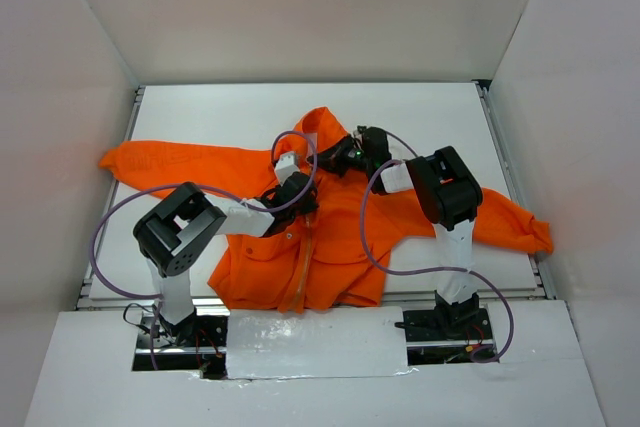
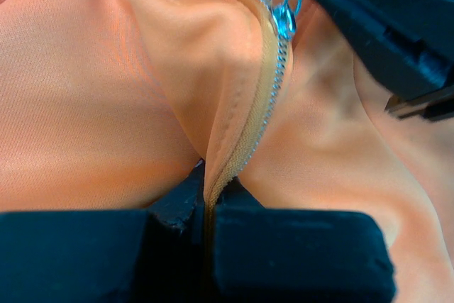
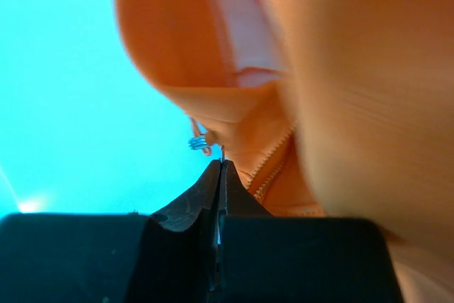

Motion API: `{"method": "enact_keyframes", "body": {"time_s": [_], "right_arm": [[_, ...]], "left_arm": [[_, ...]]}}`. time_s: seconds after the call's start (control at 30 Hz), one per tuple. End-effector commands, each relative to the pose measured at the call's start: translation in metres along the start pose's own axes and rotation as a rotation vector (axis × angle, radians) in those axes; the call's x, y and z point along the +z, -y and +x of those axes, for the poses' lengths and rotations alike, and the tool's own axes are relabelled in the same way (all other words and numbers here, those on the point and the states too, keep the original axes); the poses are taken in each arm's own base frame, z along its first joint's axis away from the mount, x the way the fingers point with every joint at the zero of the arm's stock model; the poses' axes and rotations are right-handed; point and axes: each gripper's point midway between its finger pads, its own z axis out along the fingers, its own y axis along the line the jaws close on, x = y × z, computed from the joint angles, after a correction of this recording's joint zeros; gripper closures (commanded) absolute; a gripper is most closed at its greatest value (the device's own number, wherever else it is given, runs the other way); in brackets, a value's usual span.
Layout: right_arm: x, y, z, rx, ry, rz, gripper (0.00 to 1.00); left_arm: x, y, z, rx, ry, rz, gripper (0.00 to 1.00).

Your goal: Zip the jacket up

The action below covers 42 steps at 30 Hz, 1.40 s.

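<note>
Top external view shows the jacket (image 1: 250, 257) spread flat on the white table (image 1: 430, 117), with its collar at the far side and its sleeves out to left and right. The left gripper (image 1: 293, 195) sits on the centre front, jaws closed on a fold of jacket along the zipper (image 2: 273, 90), with the slider (image 2: 284, 19) farther up. The right gripper (image 1: 352, 154) is at the collar, jaws pressed fully together just beside a small metal ring (image 3: 200, 143); whether they pinch anything cannot be told

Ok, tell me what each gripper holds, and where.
Left gripper: jacket, pinched at its closed zipper. Right gripper: shut, seemingly on the zipper pull.
</note>
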Motion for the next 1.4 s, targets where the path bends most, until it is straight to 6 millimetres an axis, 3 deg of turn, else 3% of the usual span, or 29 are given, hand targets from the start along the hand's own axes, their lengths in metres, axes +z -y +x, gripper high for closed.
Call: {"method": "enact_keyframes", "body": {"time_s": [0.0,0.1,0.3,0.43,0.47,0.53,0.57,0.63,0.67,0.83,1.07,1.1,1.17,1.2,1.27,1.3,1.33,1.37], "right_arm": [[-0.007,-0.061,0.0,-0.224,0.022,-0.19,1.0],[-0.009,-0.069,-0.007,-0.281,0.052,-0.208,1.0],[-0.016,-0.095,-0.047,-0.31,0.159,-0.235,1.0],[-0.035,-0.119,-0.069,-0.329,0.247,-0.248,1.0],[-0.043,-0.133,-0.072,-0.345,0.27,-0.263,1.0],[-0.053,-0.139,-0.081,-0.348,0.312,-0.231,1.0],[-0.064,-0.156,-0.081,-0.375,0.338,-0.255,1.0],[-0.074,-0.166,-0.089,-0.391,0.387,-0.24,1.0],[-0.084,-0.182,-0.088,-0.415,0.408,-0.261,1.0],[-0.103,-0.219,-0.099,-0.469,0.465,-0.276,1.0],[-0.137,-0.276,-0.095,-0.583,0.523,-0.332,1.0],[-0.143,-0.292,-0.093,-0.609,0.53,-0.356,1.0],[-0.146,-0.303,-0.091,-0.64,0.522,-0.349,1.0],[-0.152,-0.321,-0.09,-0.666,0.535,-0.374,1.0],[-0.155,-0.331,-0.09,-0.699,0.53,-0.379,1.0],[-0.162,-0.353,-0.086,-0.737,0.537,-0.417,1.0],[-0.16,-0.356,-0.087,-0.753,0.525,-0.416,1.0],[-0.167,-0.374,-0.085,-0.793,0.539,-0.436,1.0]], "left_arm": [[-0.023,-0.062,0.076,0.159,-0.293,-0.139,1.0],[-0.028,-0.054,0.072,0.158,-0.293,-0.104,1.0],[-0.037,-0.044,0.075,0.179,-0.319,-0.058,1.0],[-0.047,-0.039,0.075,0.209,-0.317,-0.049,1.0],[-0.05,-0.034,0.072,0.211,-0.309,-0.038,1.0],[-0.056,-0.03,0.068,0.214,-0.301,-0.027,1.0],[-0.058,-0.028,0.066,0.213,-0.296,-0.023,1.0],[-0.064,-0.02,0.056,0.21,-0.27,-0.006,1.0],[-0.066,-0.018,0.052,0.209,-0.262,-0.003,1.0],[-0.077,-0.002,0.024,0.214,-0.189,0.019,1.0],[-0.076,-0.012,0.01,0.217,-0.145,-0.05,1.0],[-0.073,-0.014,0.006,0.207,-0.138,-0.06,1.0],[-0.066,-0.01,-0.002,0.186,-0.136,-0.056,1.0],[-0.059,-0.007,-0.016,0.166,-0.12,-0.056,1.0],[-0.054,0.002,-0.033,0.162,-0.099,-0.044,1.0],[-0.051,0.012,-0.054,0.154,-0.066,-0.042,1.0],[-0.049,0.018,-0.067,0.155,-0.046,-0.042,1.0],[-0.048,0.023,-0.077,0.171,-0.036,-0.038,1.0]]}}
